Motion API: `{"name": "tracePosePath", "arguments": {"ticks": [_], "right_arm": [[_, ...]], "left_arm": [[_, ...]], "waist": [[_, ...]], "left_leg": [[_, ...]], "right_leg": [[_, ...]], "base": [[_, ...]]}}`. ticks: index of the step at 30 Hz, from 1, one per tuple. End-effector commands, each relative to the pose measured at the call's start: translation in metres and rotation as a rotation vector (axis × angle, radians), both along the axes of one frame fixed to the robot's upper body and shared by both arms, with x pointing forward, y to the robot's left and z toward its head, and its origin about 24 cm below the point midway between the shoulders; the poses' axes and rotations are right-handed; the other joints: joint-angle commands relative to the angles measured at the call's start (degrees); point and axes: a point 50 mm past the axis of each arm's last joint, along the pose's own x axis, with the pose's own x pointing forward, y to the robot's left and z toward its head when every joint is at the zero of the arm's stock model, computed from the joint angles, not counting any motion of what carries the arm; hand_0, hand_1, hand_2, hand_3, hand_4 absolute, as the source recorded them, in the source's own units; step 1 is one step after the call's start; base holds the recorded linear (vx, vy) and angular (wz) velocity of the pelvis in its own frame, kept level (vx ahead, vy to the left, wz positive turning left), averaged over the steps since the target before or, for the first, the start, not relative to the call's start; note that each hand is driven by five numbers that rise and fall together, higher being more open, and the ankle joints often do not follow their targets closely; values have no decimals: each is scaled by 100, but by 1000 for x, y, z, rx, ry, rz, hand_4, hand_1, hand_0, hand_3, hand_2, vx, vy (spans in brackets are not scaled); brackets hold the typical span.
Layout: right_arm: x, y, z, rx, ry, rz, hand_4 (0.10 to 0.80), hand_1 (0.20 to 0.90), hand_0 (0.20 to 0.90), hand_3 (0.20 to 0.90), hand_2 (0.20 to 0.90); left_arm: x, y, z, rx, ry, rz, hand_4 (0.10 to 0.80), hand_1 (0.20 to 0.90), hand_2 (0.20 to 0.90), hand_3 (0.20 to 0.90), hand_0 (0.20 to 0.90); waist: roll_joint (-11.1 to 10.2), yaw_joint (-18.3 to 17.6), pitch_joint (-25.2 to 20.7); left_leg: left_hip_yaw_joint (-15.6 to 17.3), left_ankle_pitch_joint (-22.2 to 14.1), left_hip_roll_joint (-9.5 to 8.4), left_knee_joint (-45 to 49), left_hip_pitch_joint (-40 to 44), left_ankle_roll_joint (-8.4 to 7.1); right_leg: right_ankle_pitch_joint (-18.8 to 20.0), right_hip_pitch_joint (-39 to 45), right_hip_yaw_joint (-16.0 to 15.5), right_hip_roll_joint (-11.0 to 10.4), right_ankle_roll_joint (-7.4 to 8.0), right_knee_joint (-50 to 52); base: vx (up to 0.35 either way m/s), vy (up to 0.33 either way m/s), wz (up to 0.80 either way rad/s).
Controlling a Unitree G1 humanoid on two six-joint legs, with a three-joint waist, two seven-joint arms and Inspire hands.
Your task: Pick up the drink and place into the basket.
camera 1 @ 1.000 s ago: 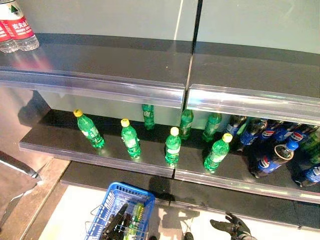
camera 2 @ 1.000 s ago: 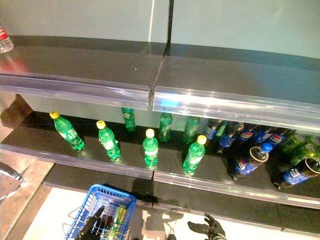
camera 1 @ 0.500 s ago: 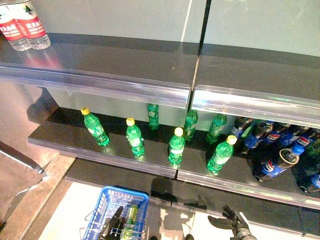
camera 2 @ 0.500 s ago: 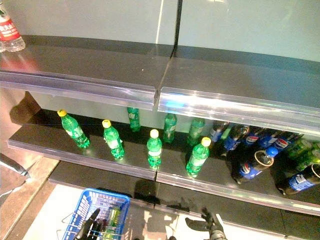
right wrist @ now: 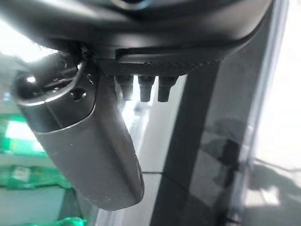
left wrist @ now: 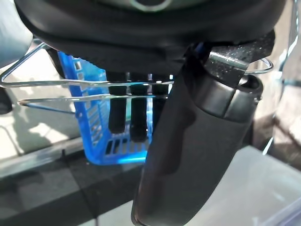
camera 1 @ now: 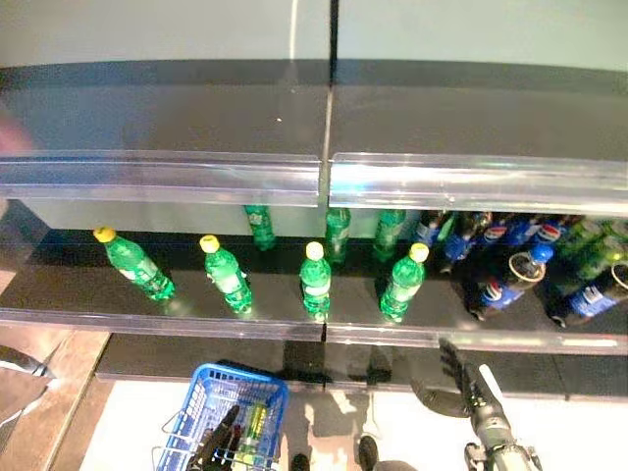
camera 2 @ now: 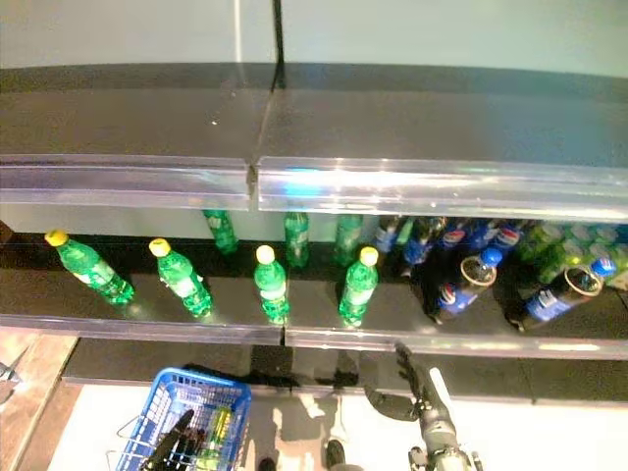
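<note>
Green soda bottles (camera 1: 316, 282) stand along the shelf (camera 1: 245, 324) front edge | right hand (camera 1: 459, 375) hangs spread wide, empty, below that edge | nearest bottle (camera 1: 400, 285) is best gripped mid-body, kept upright | left hand (left wrist: 136, 113) is hooked round the blue basket (camera 1: 228, 417) handle

Dark shelves (camera 1: 196, 118), pale wall (camera 1: 147, 29), light floor (camera 1: 128, 432)

Upper shelf (camera 1: 471, 182) overhangs the bottles (camera 1: 316, 280); wide gaps separate front green ones; blue bottles (camera 1: 510, 285) crowd right.
</note>
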Motion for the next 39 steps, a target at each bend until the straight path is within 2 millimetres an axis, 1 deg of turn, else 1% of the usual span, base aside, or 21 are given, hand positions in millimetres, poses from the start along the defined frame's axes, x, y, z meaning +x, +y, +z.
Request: {"name": "tracePosePath", "arguments": {"ticks": [1, 2, 3, 5, 6, 7, 8, 10, 12, 16, 20, 25, 30, 33, 39], "right_arm": [[49, 6, 79, 15, -462, 50, 800, 900, 900, 900, 900], [59, 12, 96, 17, -553, 55, 800, 900, 900, 900, 900], [63, 15, 105, 17, -598, 60, 800, 900, 900, 900, 900], [69, 20, 125, 8, -688, 70, 800, 900, 900, 900, 900], [70, 21, 126, 8, -695, 71, 800, 900, 900, 900, 900], [71, 23, 140, 0, -762, 78, 800, 900, 900, 900, 900], [72, 24, 149, -7, -806, 85, 800, 900, 900, 900, 900], [73, 26, 160, -21, -858, 96, 800, 900, 900, 900, 900], [76, 27, 175, -38, -923, 109, 800, 900, 900, 900, 900], [81, 30, 198, -56, -1023, 125, 800, 900, 900, 900, 900], [79, 31, 215, -19, -1118, 113, 800, 900, 900, 900, 900], [70, 31, 229, 19, -1235, 85, 800, 900, 900, 900, 900], [59, 34, 248, 3, -1358, 125, 800, 900, 900, 900, 900], [57, 34, 258, 1, -1392, 147, 800, 900, 900, 900, 900], [62, 35, 267, 29, -1397, 152, 800, 900, 900, 900, 900]], "left_arm": [[44, 51, 40, 221, -242, -2, 100, 300, 300, 200, 300], [57, 51, 47, 224, -289, 17, 100, 300, 300, 200, 300], [63, 51, 50, 225, -309, 27, 100, 300, 300, 200, 300], [71, 50, 56, 227, -354, 45, 100, 300, 300, 200, 300], [72, 50, 56, 228, -357, 47, 100, 300, 300, 200, 300], [76, 49, 60, 230, -384, 59, 100, 300, 300, 200, 300], [78, 49, 62, 229, -405, 73, 100, 300, 300, 200, 300], [83, 50, 66, 225, -429, 92, 100, 300, 300, 200, 300], [90, 51, 71, 221, -461, 109, 100, 300, 300, 200, 300], [100, 46, 76, 198, -514, 111, 100, 300, 300, 200, 300], [102, 38, 76, 168, -551, 103, 100, 300, 300, 200, 300], [93, 32, 69, 144, -541, 96, 100, 300, 300, 200, 300], [84, 35, 62, 127, -516, 108, 100, 300, 300, 200, 300], [84, 38, 63, 122, -521, 110, 100, 300, 300, 200, 300], [86, 37, 63, 116, -520, 91, 100, 300, 300, 200, 300]], "waist": [[-166, -46, 504], [-195, -58, 726], [-204, -63, 822], [-223, -68, 1026], [-222, -69, 1034], [-214, -68, 1183], [-216, -65, 1270], [-213, -60, 1363], [-197, -46, 1484], [-141, -10, 1660], [-87, 25, 1798], [-32, 45, 1835], [21, 39, 1835], [40, 44, 1835], [54, 109, 1835]], "left_leg": [[-212, -1268, -384, 2001, -1214, 300], [-212, -1305, -387, 2336, -1627, 325], [-216, -1326, -389, 2504, -1827, 330], [-237, -1368, -408, 2894, -2295, 336], [-240, -1374, -408, 2932, -2346, 336], [-240, -1435, -398, 3221, -2660, 337], [-236, -1452, -403, 3389, -2877, 336], [-230, -1458, -400, 3527, -3097, 336], [-213, -1443, -396, 3686, -3381, 329], [-196, -1361, -381, 3779, -3676, 319], [-222, -1290, -409, 3798, -3852, 314], [-246, -1225, -453, 3736, -3877, 302], [-266, -1119, -468, 3626, -3784, 259], [-257, -1089, -475, 3603, -3752, 239], [-265, -1101, -496, 3664, -3713, 221]], "right_leg": [[-239, -772, 200, -135, 269, 786], [-218, -1134, 229, -102, 228, 983], [-217, -1304, 236, -82, 198, 1079], [-232, -1720, 227, -17, 132, 1338], [-237, -1767, 223, -9, 124, 1366], [-283, -2053, 188, 53, 70, 1585], [-301, -2260, 164, 84, 38, 1728], [-322, -2480, 135, 118, 8, 1874], [-346, -2749, 96, 166, -26, 2056], [-387, -3113, 42, 192, -60, 2296], [-424, -3364, -12, 203, -92, 2473], [-453, -3404, -83, 213, -130, 2509], [-472, -3305, -114, 226, -150, 2452], [-479, -3259, -134, 207, -146, 2430], [-515, -3165, -211, 163, -158, 2437]], "base": [[-420, -98, -24], [-371, -96, -26], [-323, -79, -19], [-206, -36, -7], [-191, -17, -16], [-172, -6, -16], [-194, -6, -18], [-134, 2, -16], [-127, 12, -23], [-95, 25, -17], [-59, 24, -12], [7, 18, 1], [37, 41, 0], [33, 31, 5], [33, 3, 6]]}}
